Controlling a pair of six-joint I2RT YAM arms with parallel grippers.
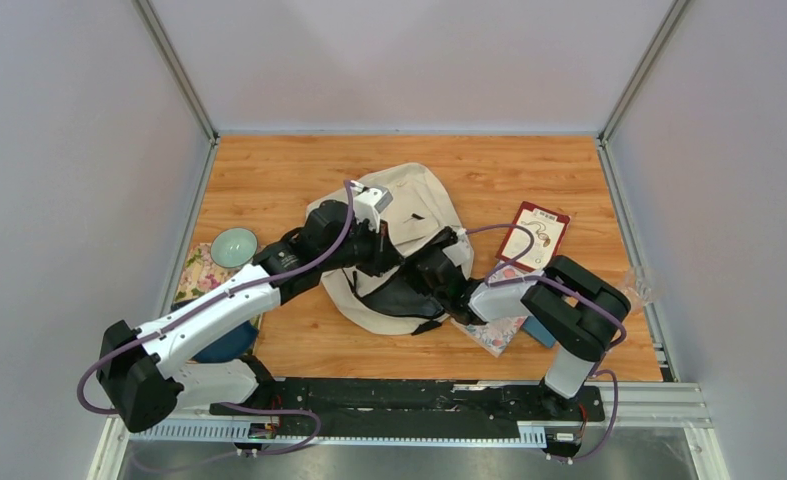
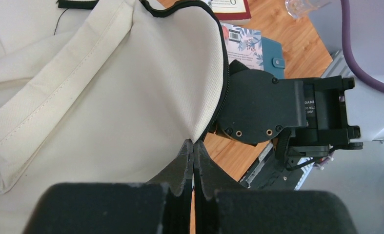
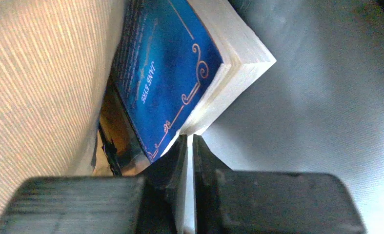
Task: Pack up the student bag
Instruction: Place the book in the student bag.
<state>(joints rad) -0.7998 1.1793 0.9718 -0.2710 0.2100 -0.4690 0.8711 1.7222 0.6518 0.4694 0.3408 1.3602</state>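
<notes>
The student bag (image 2: 107, 97) lies under both arms. Its zippered flap edge is pinched between the closed fingers of the left gripper (image 2: 193, 146). Inside, the right gripper (image 3: 190, 141) is nearly shut, empty, beside a blue book (image 3: 165, 73). Judged risk: so slight a hold lets the flap slip and close.

We log the left arm (image 1: 209, 312) and right arm (image 1: 499, 298) in white shells with chunky black joints, looping purple cables (image 2: 350, 34), a boxy black wrist housing (image 2: 260, 105) with brass-ringed screw holes and small white lettering, and the left gripper (image 2: 193, 145) with matte black textured fingers (image 2: 180, 170).
</notes>
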